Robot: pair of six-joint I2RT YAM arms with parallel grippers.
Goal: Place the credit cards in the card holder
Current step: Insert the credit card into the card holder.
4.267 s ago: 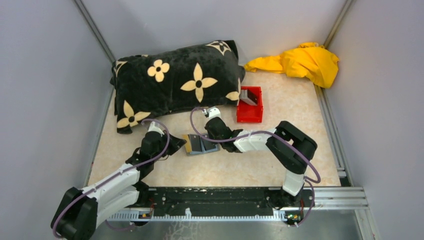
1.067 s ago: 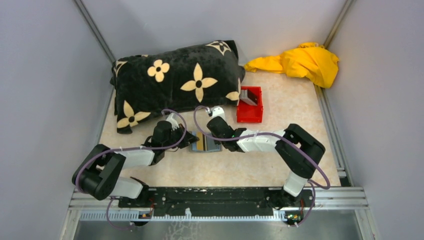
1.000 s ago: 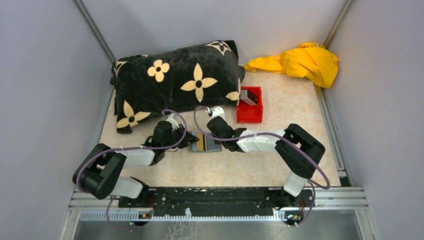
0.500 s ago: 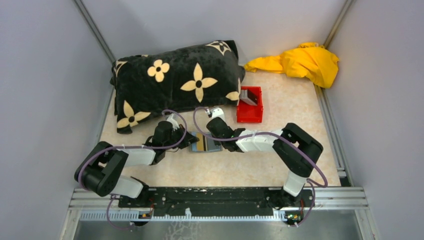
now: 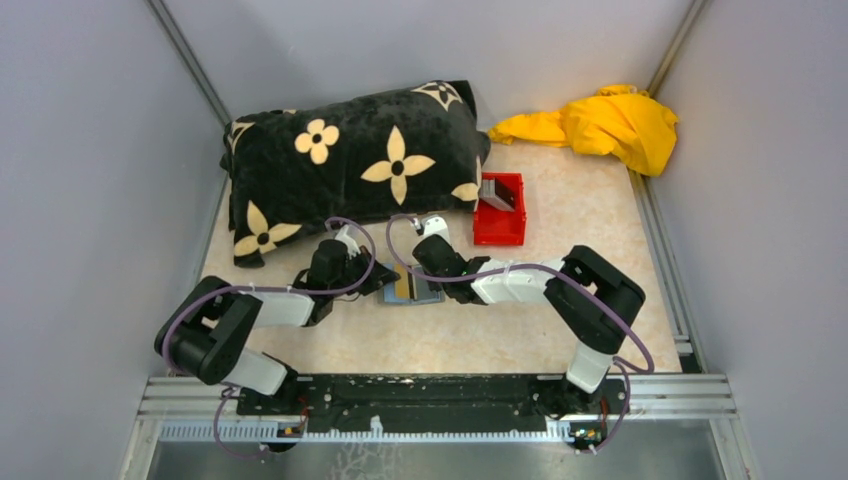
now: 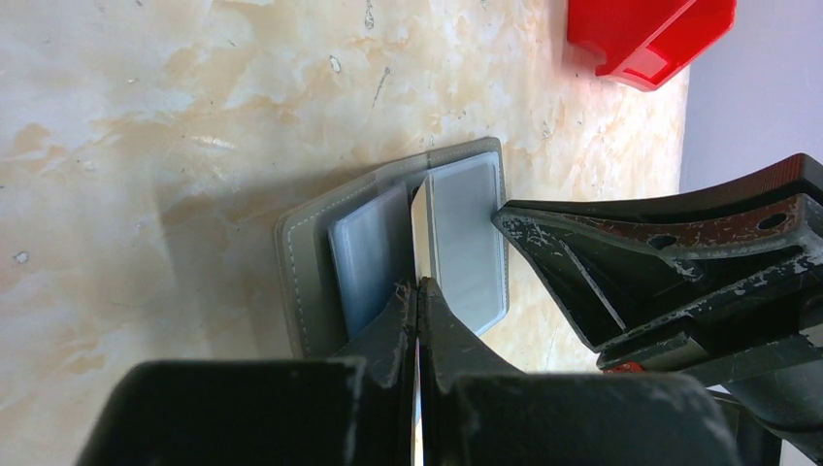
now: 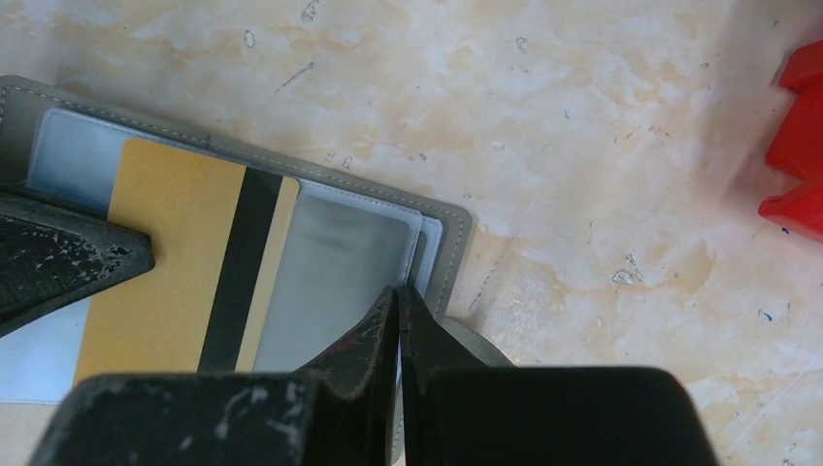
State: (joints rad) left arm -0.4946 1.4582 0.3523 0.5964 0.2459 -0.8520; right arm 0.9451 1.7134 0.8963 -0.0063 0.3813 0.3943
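Fingers (image 6: 388, 335), card (image 7: 175, 252) at holder (image 7: 452, 238); bin (image 6: 641, 44) near.

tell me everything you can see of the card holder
The card holder is a grey, leather-like folding wallet with pale stitching along its rim, lying open and flat on the marbled table. Each half carries a clear-looking pocket. A tan-yellow card with a black stripe lies across one half, apparently pinched by the shut left hand. The shut right hand rests its tips on the other half's near edge.
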